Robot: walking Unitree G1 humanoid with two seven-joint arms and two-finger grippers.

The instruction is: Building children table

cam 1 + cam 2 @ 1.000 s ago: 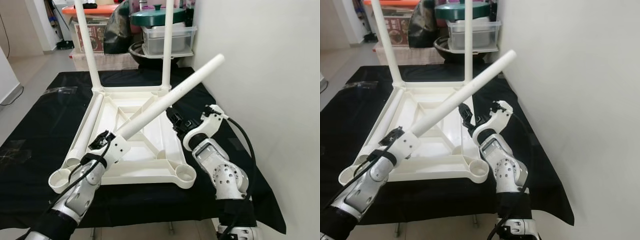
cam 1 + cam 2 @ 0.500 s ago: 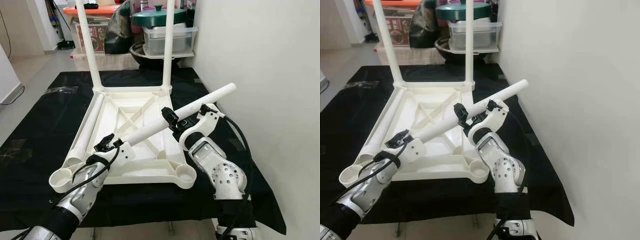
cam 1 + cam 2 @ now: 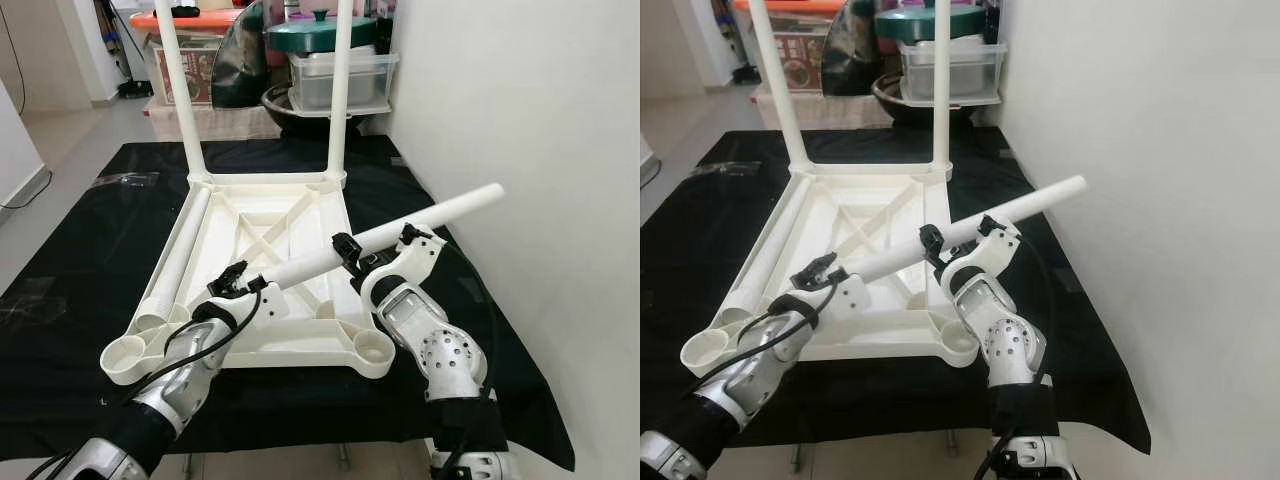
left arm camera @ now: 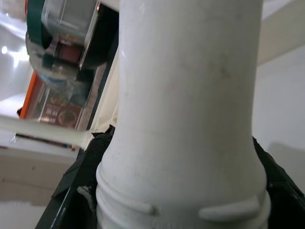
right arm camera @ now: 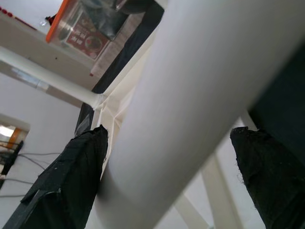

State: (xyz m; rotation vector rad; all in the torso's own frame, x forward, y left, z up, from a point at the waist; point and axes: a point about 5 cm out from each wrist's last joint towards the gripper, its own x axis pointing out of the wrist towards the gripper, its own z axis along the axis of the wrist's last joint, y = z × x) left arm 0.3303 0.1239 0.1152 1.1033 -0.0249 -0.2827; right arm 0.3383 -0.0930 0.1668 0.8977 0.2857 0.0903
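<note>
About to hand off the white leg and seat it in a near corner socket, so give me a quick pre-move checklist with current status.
1. Left gripper holds the threaded end of the loose leg: ok.
2. Right gripper closed on the leg: cannot tell; its fingers straddle the tube, contact not visible.
3. Upturned tabletop flat on the black cloth: ok.
4. Near right socket empty: ok.
5. Near left socket empty: ok. A spare leg lies along the left edge, ending just behind it.
6. Two far legs upright in their sockets: ok.
</note>
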